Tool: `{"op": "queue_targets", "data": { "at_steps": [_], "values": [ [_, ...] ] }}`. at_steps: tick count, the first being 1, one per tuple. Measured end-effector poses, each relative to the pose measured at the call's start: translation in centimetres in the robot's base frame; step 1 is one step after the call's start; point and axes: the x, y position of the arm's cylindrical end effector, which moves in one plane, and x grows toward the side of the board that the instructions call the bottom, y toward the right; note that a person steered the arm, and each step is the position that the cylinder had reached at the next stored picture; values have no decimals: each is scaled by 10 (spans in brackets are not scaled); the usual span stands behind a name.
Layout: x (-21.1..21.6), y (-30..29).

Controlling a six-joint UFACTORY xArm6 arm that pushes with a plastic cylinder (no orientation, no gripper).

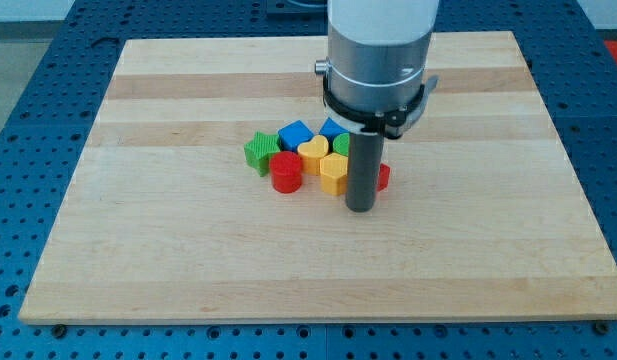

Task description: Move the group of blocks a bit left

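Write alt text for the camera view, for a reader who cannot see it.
My tip rests at the right edge of a tight cluster of small blocks in the middle of a wooden board. The cluster includes a green star, red cylinder, yellow heart, another yellow block and two blue blocks.

Bright, even overhead light; soft short shadows under blocks; sharp focus, no glare.

My arm (pixel 378 45) comes down from the view's top, a wide pale cylinder ringed by a dark clamp. Below it the straight dark rod (pixel 361 165) stands upright, and my tip (pixel 360 209) rests near the view's middle.
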Motion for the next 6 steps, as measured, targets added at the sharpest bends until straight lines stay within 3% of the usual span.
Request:
{"op": "queue_targets", "data": {
  "at_steps": [1,3,4,6],
  "values": [
    [-1,7],
    [3,80],
    [-17,95],
    [-17,63]
  ]
}}
